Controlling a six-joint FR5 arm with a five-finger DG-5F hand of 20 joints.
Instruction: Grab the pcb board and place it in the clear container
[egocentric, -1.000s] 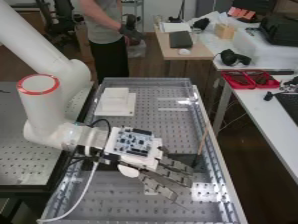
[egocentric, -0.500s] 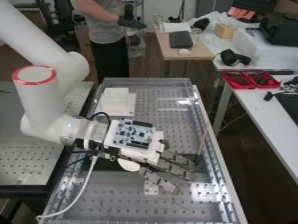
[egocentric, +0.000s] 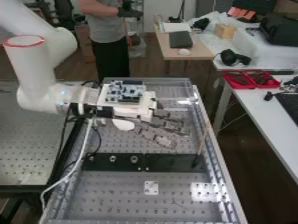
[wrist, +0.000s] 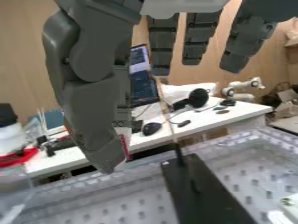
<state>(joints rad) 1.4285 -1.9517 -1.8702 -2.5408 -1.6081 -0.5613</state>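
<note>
Probably at the approach step, with no grasp made. In the high view, points the hand (egocentric: 159, 139) towards 4 o'clock, open, with fingers almost straight and loose; in the wrist view, keeps the thumb apart from them, with nothing visible held between. Carries on the back of the hand a circuit board (egocentric: 125, 92), seemingly fixed there as equipment. Impossible to tell for certain about the pcb board of the task: perhaps the small pale plate (egocentric: 151, 188), flat on the perforated bench (egocentric: 113, 195) at 6 o'clock from the hand, past the dark strip (egocentric: 174, 162). Unsure also about the clear container: maybe the see-through shape (wrist: 14, 196) in the wrist view. If right about the plate, needs next to go towards 6 o'clock, come down above it, and pinch gently at opposite edges. Could slip on so thin a piece, or knock the thin stick (egocentric: 201, 145) at 4 o'clock.
</note>
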